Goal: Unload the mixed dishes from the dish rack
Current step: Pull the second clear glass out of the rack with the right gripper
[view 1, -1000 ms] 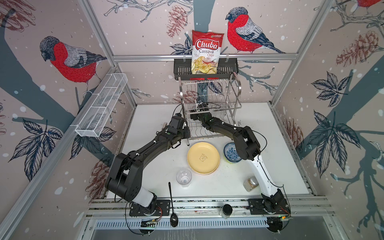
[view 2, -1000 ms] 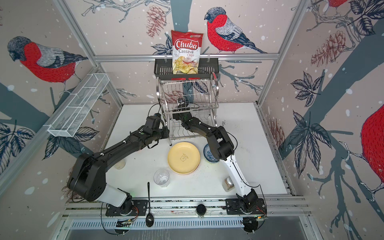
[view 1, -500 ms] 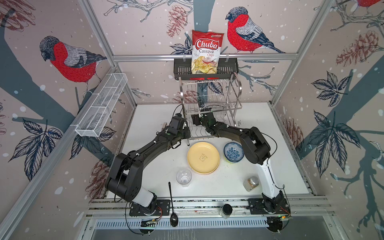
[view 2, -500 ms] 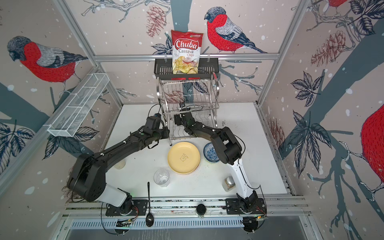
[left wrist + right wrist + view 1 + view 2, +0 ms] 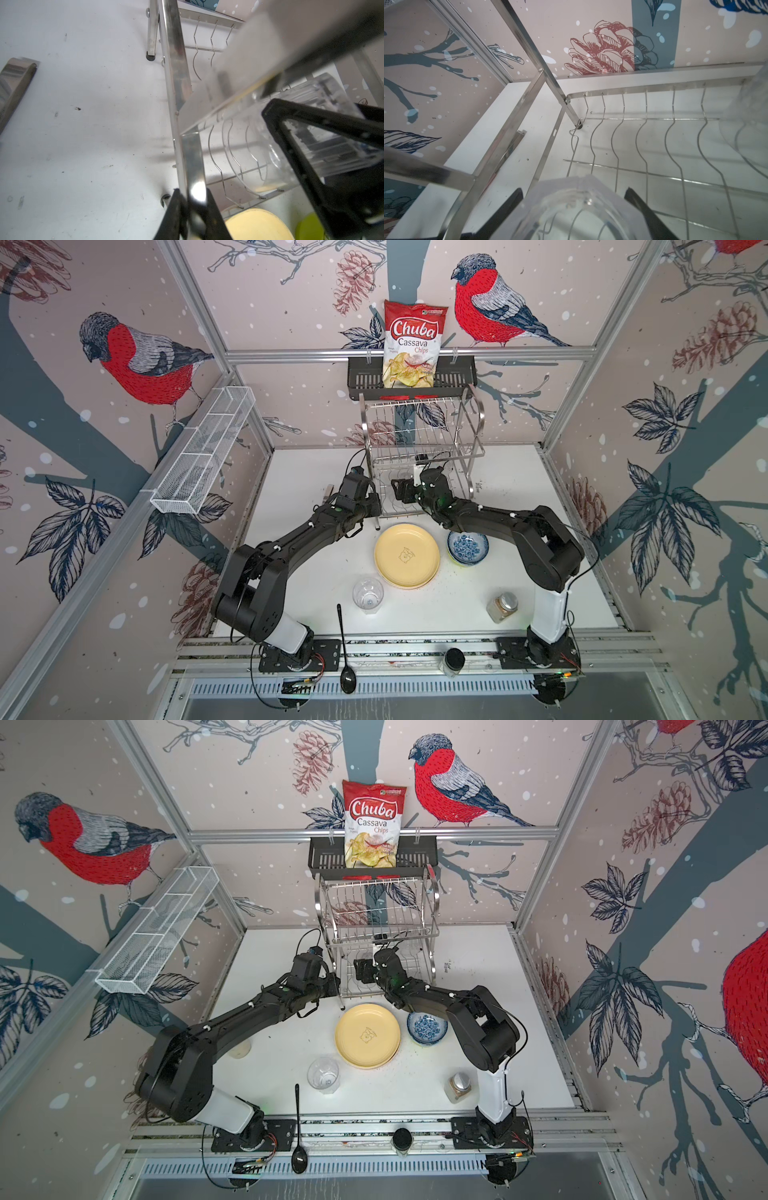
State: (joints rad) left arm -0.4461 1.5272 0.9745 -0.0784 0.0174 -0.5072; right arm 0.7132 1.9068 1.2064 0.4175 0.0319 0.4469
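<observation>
Rack wires (image 5: pixel 646 104) around tumbler (image 5: pixel 577 209) in right tool (image 5: pixel 573 198).

I see a chips bag (image 5: pixel 411 344) standing in a black slotted shelf (image 5: pixel 365 379) high beyond both jaws, a white mesh basket (image 5: pixel 203 452) well off to their left, and a black spoon (image 5: pixel 345 651), a silver-lidded jar (image 5: pixel 503 606) and a black-lidded jar (image 5: pixel 454 662) well on the near side of them.

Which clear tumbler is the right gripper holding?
The tumbler between the right gripper's fingers in the dish rack; the table tumbler stands upright beside the yellow plate.
</observation>
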